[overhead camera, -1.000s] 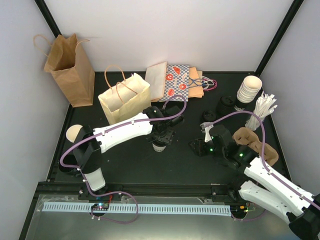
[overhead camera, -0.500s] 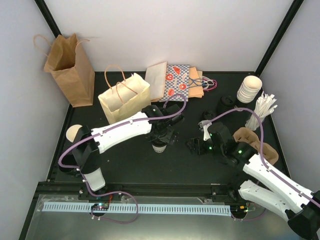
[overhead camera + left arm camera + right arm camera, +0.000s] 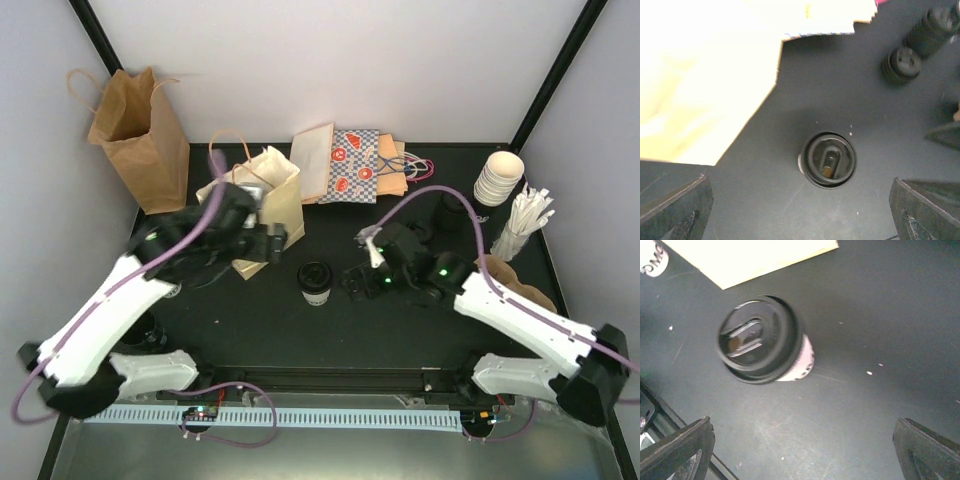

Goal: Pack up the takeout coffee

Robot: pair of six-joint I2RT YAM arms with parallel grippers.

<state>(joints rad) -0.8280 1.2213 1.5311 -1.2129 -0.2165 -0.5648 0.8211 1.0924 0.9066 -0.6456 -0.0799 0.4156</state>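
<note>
My left gripper [image 3: 273,240] stood wide apart, empty, since withdrawn from the lidded cup [image 3: 316,283]. My right gripper [image 3: 351,283], also spread and empty, had neared it.

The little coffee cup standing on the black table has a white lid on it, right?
No, the lid is black, not white. The little coffee cup does stand on the black table; the left wrist view shows the lid from above.

Plain white walls [image 3: 350,60], black corner posts [image 3: 561,70], matte black tabletop [image 3: 380,330], possibly metal ledge [image 3: 380,450] along near edge, even light
</note>
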